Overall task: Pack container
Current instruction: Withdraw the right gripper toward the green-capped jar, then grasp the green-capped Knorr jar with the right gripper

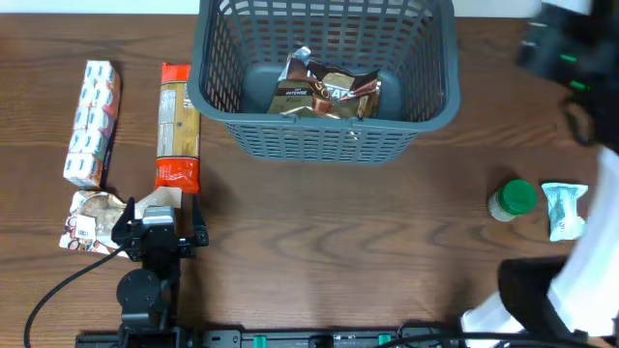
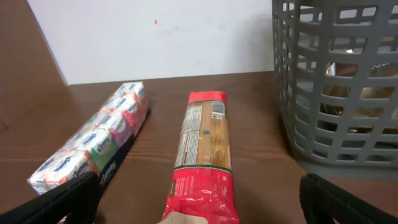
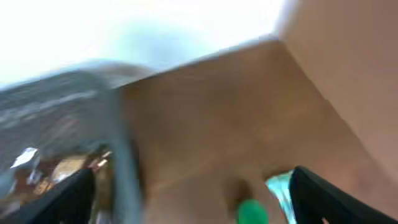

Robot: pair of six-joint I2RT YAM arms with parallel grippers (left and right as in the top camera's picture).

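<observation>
Overhead: two brown foil bags [image 1: 329,92] in the dark grey mesh plastic basket [image 1: 319,135] — five groceries [image 1: 178,126] wait outside; left claw [image 2: 196,193], right claw [image 3: 186,190] gape empty.

A: What stands in the room?
B: A dark brown wood-grain table [image 1: 387,222], with a soft shine on its surface.
A: And behind it?
B: A plain white wall [image 2: 155,43] meets the far edge — evenly lit.

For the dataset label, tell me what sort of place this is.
Probably a lab test bench, not a shop: a wooden table against a plain white wall, with groceries such as the pasta packet laid out beside a grey basket.
</observation>
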